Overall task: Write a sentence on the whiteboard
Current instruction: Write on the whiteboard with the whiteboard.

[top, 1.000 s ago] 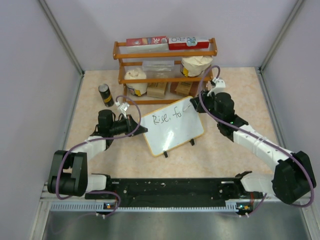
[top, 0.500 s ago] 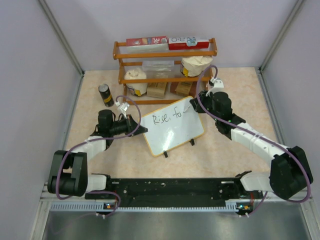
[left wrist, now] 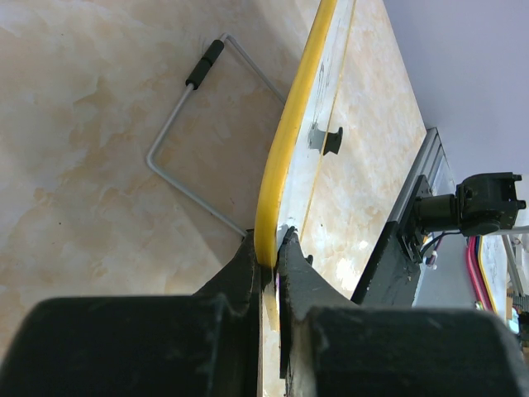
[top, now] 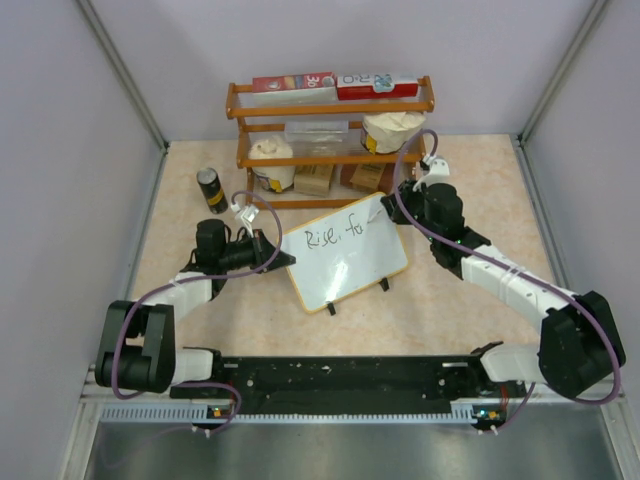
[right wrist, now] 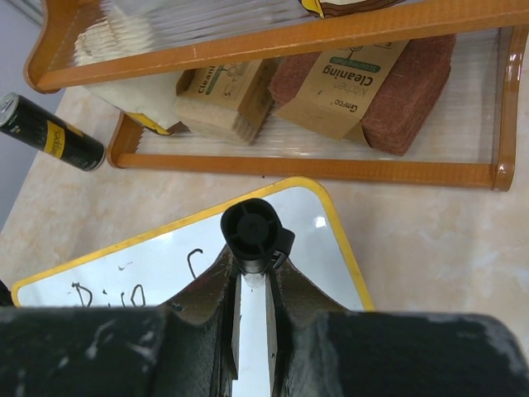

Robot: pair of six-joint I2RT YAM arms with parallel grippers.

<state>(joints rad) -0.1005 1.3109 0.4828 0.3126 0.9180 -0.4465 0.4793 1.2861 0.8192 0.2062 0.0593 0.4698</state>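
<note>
The whiteboard (top: pixel 350 262) stands propped on its two small black feet in the middle of the table (top: pixel 450 300), tilted back, just near of the wooden rack (top: pixel 330 100). The left gripper (left wrist: pixel 275 245) is clamped on the frame at the board's left edge, one finger on the back and one on the writing face. The right gripper (right wrist: pixel 252 277) is closed around a dark marker (right wrist: pixel 250 230), with the cap end showing between its fingers, over the board's far right corner. The tip itself is hidden, so I cannot tell whether it touches.

The sentence (top: pixel 336 238) is only begun: one line near the far edge reads roughly "Rise, fo", and the rest of the face is bare.

The board looks thin, stiff and light, with a glossy face that fingers would likely slip on. Its feet and the wire stand (left wrist: pixel 205 64) behind it offer little footing, so pen pressure would probably push it back or skate it across the table. The rim is the sensible hold, as the left gripper has it, firm but not hard enough to bend the frame. The marker is slim, hard and smooth, best pinched along the barrel so that it does not twist. A small black can (top: pixel 211 190) lies to the far left, well apart from the board.
</note>
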